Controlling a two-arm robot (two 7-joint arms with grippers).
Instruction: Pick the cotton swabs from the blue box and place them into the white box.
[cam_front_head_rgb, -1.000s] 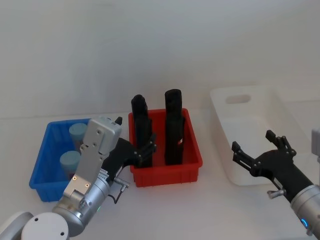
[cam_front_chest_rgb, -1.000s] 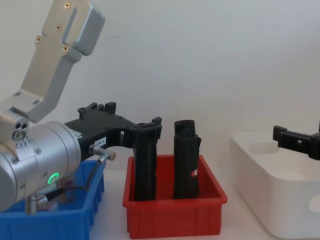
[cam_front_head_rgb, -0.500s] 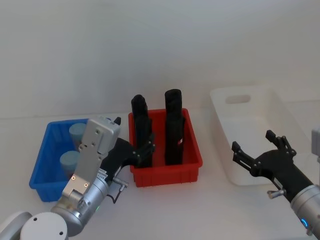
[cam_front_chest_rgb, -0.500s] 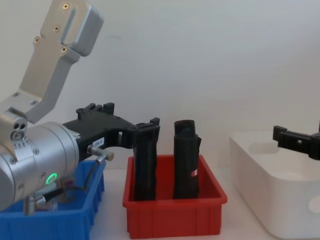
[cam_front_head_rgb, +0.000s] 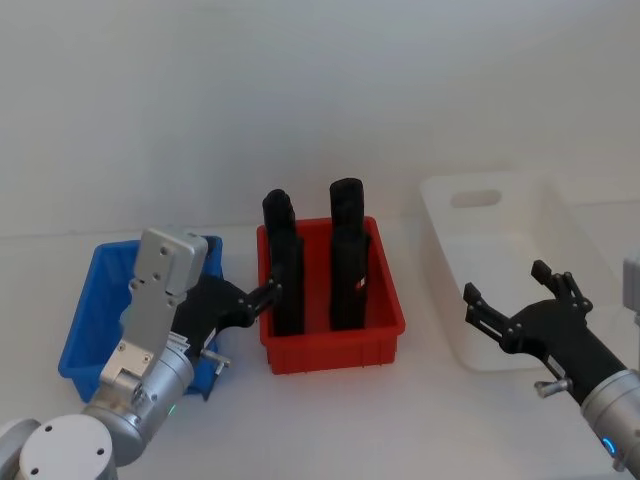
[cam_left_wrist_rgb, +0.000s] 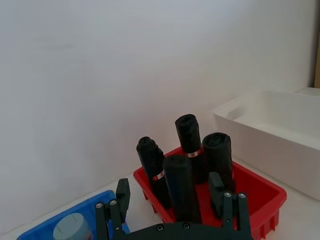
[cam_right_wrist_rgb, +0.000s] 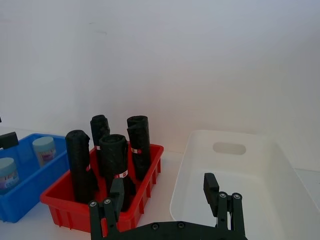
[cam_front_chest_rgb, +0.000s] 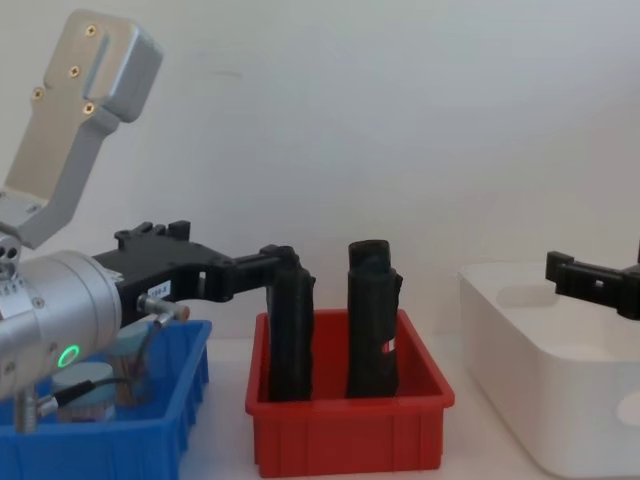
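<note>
L gripper (cam_left_wrist_rgb: 170, 192) hovering w/ fingers spread wide over blue box's (cam_front_head_rgb: 88, 325) right rim, tips moving away from red bin (cam_front_head_rgb: 335, 345). Cotton swabs (cam_right_wrist_rgb: 44, 150) sitting in blue box at worktop's left side. R gripper (cam_front_head_rgb: 505, 283), also gaping wide, hanging by white box's (cam_front_head_rgb: 440, 270) front edge, worktop's right

Bright, even light from above washes the white wall (cam_front_head_rgb: 320, 100) and desk (cam_front_head_rgb: 400, 420); soft, faint shadows lie beside the red bin (cam_front_head_rgb: 335, 352).
</note>
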